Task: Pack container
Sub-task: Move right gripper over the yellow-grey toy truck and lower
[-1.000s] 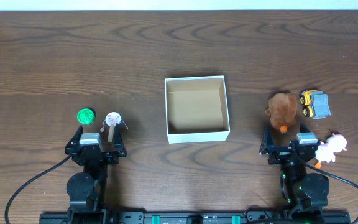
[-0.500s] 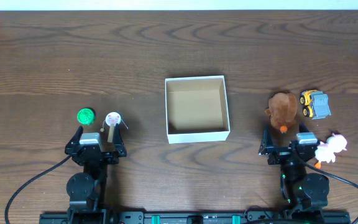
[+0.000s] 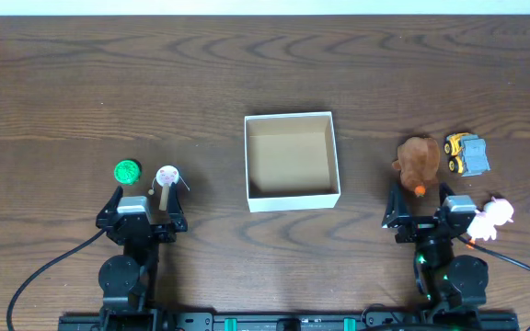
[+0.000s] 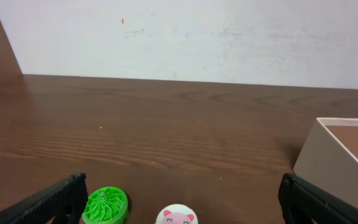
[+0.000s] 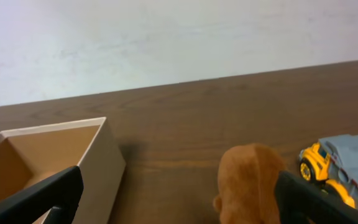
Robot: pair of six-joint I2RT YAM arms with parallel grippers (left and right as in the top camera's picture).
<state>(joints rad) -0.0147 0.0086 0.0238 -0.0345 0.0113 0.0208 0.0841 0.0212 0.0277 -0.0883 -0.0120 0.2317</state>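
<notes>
The container (image 3: 294, 199), a white square box with a tan inside, sits mid-table with nothing in it. Left of it lie a green ribbed disc (image 3: 128, 171) and a white rattle drum with a pink face (image 3: 167, 176), just ahead of my open left gripper (image 3: 145, 198). The left wrist view shows the disc (image 4: 105, 206), the rattle drum and the container (image 4: 337, 162). On the right, a brown plush (image 3: 419, 161) rests at the tips of my open right gripper (image 3: 420, 198). The right wrist view shows the plush (image 5: 250, 180) between my spread fingers (image 5: 48, 196) and the container (image 5: 101, 171).
A yellow and grey toy truck (image 3: 466, 154) stands right of the plush, also in the right wrist view as the truck (image 5: 337, 165). A white toy bird (image 3: 492, 213) lies against the right arm's side. A pale wall closes the table's far edge.
The right wrist has shifted very slightly near the white bird. The left arm, the toys and the container stay where they were.
</notes>
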